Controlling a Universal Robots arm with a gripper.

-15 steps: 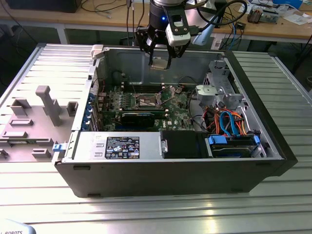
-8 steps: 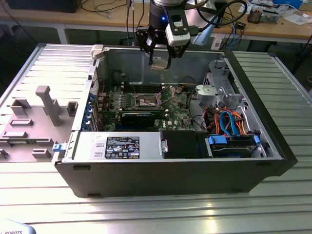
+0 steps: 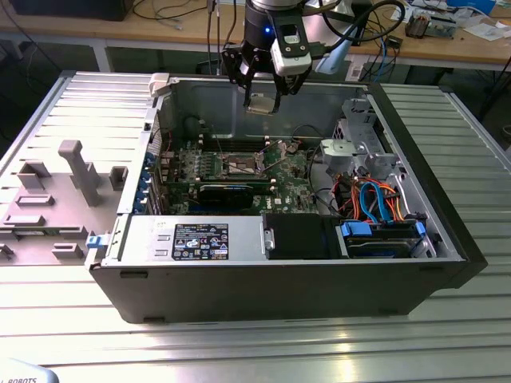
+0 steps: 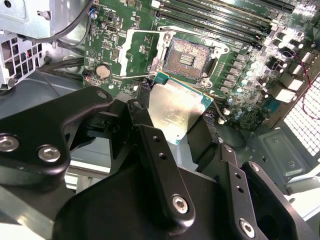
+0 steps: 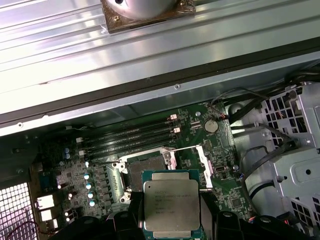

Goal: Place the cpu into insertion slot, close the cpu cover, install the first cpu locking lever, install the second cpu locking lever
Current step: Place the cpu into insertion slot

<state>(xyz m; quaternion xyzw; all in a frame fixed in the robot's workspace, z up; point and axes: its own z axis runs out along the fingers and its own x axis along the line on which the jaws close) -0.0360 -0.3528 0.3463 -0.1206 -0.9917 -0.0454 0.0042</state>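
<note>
Jaws clamped on the chip (image 5: 171, 207); it should go down level, corners squared to the open socket (image 4: 187, 57) below, no forcing

Gripper (image 4: 176, 122) black, clamps the cpu (image 4: 177, 107) by two opposite edges. Cpu has its silver top up and a green rim showing, tilted, and is not seated. Slot (image 4: 187, 59) is bare with its dark pin field exposed, set in the green board (image 4: 235, 75). Cover (image 4: 134, 50) is swung open and lies beside the slot. A thin lever wire (image 4: 131, 76) runs under the cover. Coin battery (image 4: 103, 71) sits near the cover. Memory slots (image 4: 225, 20) run beyond the slot. Metal cage (image 4: 20, 35) is at the board's edge.
</note>
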